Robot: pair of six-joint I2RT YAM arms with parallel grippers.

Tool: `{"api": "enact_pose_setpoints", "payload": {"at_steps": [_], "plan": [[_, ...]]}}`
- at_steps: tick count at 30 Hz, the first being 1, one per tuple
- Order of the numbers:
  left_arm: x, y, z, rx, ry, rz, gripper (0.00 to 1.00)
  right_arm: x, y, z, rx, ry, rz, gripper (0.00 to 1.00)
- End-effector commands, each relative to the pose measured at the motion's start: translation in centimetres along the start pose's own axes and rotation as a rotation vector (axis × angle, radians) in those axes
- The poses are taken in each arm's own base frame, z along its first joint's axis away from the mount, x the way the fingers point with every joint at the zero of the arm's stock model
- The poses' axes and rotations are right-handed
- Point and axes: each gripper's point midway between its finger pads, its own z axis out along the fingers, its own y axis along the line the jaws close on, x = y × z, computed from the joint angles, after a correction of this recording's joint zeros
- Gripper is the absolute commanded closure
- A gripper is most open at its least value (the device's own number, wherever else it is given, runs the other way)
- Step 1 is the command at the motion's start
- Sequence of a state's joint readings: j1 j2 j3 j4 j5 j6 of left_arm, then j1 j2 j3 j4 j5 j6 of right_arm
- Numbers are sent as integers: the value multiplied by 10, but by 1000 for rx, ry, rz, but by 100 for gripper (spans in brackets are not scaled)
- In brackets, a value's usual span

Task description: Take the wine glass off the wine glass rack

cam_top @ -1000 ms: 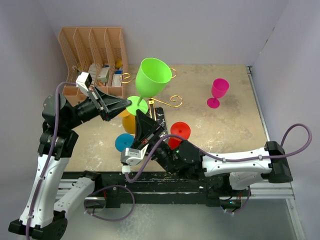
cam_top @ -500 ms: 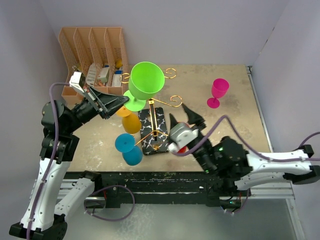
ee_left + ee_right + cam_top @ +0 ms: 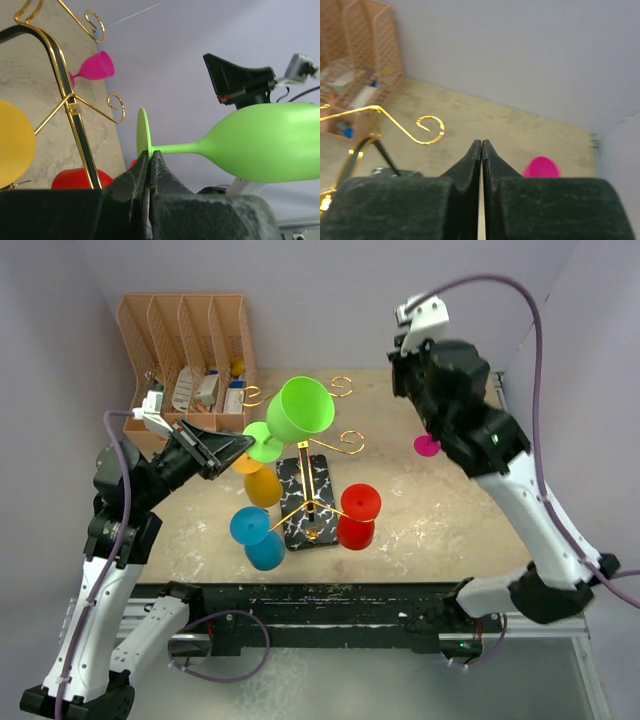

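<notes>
The wine glass rack is a gold wire stand on a black marble base at the table's middle; its pole also shows in the left wrist view. My left gripper is shut on the foot of a green wine glass and holds it upright, above the rack's left arms. In the left wrist view the fingertips pinch the foot rim of the green glass, just right of a curled hook. Yellow, blue and red glasses hang on the rack. My right gripper is shut and empty, raised at the back right.
A peach slotted organiser with small items stands at the back left. A pink glass stands at the back right, mostly hidden by my right arm; its foot shows, and its bowl shows in the right wrist view. Walls close the table on three sides.
My right arm swung from the front of the rack up to the back right, over the pink glass. My left gripper shifted slightly and still holds the green glass.
</notes>
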State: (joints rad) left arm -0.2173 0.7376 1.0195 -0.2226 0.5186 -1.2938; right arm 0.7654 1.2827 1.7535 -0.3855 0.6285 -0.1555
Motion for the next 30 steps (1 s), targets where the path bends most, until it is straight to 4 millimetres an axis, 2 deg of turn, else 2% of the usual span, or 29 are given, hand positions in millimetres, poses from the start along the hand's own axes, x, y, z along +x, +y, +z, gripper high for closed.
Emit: {"api": "enact_pose_setpoints", "payload": {"at_steps": [1,4,5,7,9,10,14,19,24,30], "plan": [[-14,-12,-14,-44,-77,184,100,11,47,8,-407,181,318,100],[-21,-14,-22,-103,-104,264,100,-22,75,-14,-659,116,407,100],[-23,-13,-24,-123,-111,289,100,-33,85,-27,-754,91,419,86],[-27,-14,-28,-145,-122,330,100,-51,90,-46,-850,47,447,57],[-29,-16,-30,-158,-127,362,100,-64,93,-65,-932,12,457,40],[-30,-15,-31,-167,-125,374,100,-69,95,-74,-970,1,460,38],[-33,-15,-33,-201,-120,416,100,-86,90,-92,-1003,-41,481,37],[-35,-16,-33,-217,-116,440,100,-96,88,-100,-1023,-65,491,43],[-36,-22,-30,-204,-101,456,100,-90,100,-98,-1054,-26,486,46],[-39,-30,-27,-189,-100,466,100,-76,120,-85,-1012,38,446,46]]}}
